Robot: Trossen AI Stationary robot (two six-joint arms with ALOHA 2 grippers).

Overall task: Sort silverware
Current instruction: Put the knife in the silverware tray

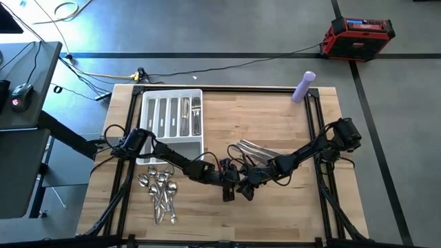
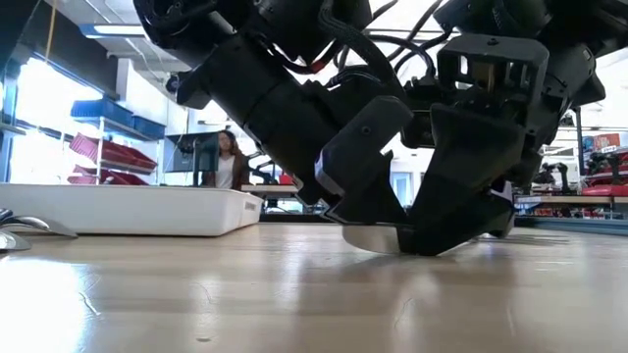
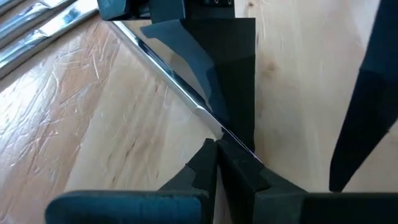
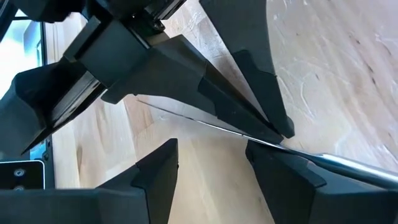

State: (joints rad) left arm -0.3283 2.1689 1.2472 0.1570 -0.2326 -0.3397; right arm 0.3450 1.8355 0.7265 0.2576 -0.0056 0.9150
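Left gripper point(image 3: 217, 152) jaws pinched shut on one end of a knife point(image 3: 168, 68), mid-desk, low over the wood. Knife's long axis runs from it straight to the right gripper point(image 4: 208, 165), whose jaws stand wide astride the blade. Handoff looks set.

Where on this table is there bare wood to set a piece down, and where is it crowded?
Free: the wood between the white tray and the purple bottle, and the near right corner. Crowded: table centre, where the left gripper and right gripper meet at a knife, and the spoons.
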